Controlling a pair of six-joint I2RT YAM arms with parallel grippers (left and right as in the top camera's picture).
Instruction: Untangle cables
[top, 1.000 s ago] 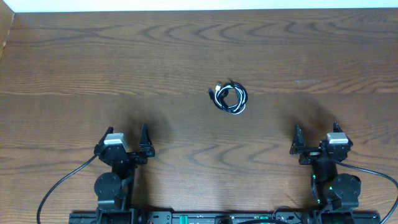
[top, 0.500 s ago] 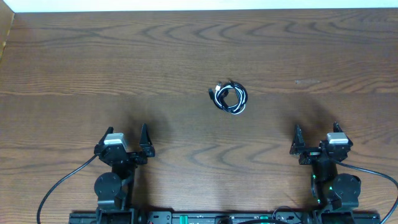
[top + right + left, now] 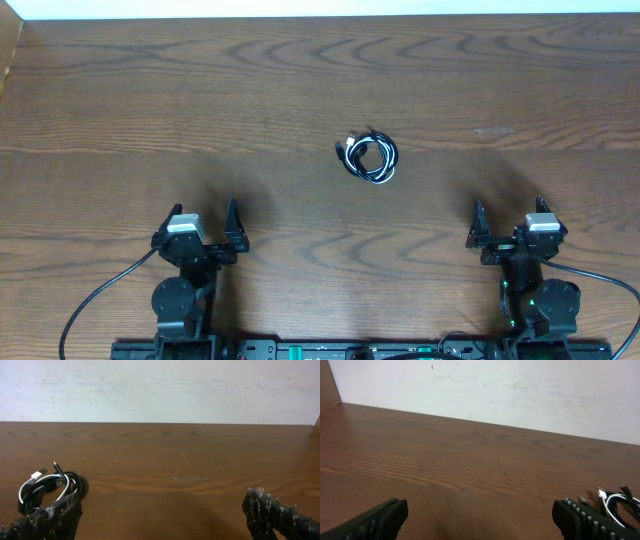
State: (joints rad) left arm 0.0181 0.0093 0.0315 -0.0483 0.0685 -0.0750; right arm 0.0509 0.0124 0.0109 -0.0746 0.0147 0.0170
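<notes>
Cables (image 3: pixel 369 157), thin black and white cords wound into one small coiled tangle, lie on the wooden table (image 3: pixel 200 100) a little right of its middle, with a few small plug ends sticking out at the upper left of the coil. The overhead view shows the left gripper (image 3: pixel 203 215) and the right gripper (image 3: pixel 508 215) both low at the near edge of the table, well apart from the tangle and from each other, with the tangle lying farther out between them. Each gripper has its fingers spread wide and holds nothing. From the left wrist the coil (image 3: pixel 620 502) shows at the far right, just beyond the right-hand finger (image 3: pixel 585 520). From the right wrist it (image 3: pixel 47 491) sits at the left, above the left-hand finger (image 3: pixel 50 517). A pale wall (image 3: pixel 160 390) stands behind the table's far edge.
</notes>
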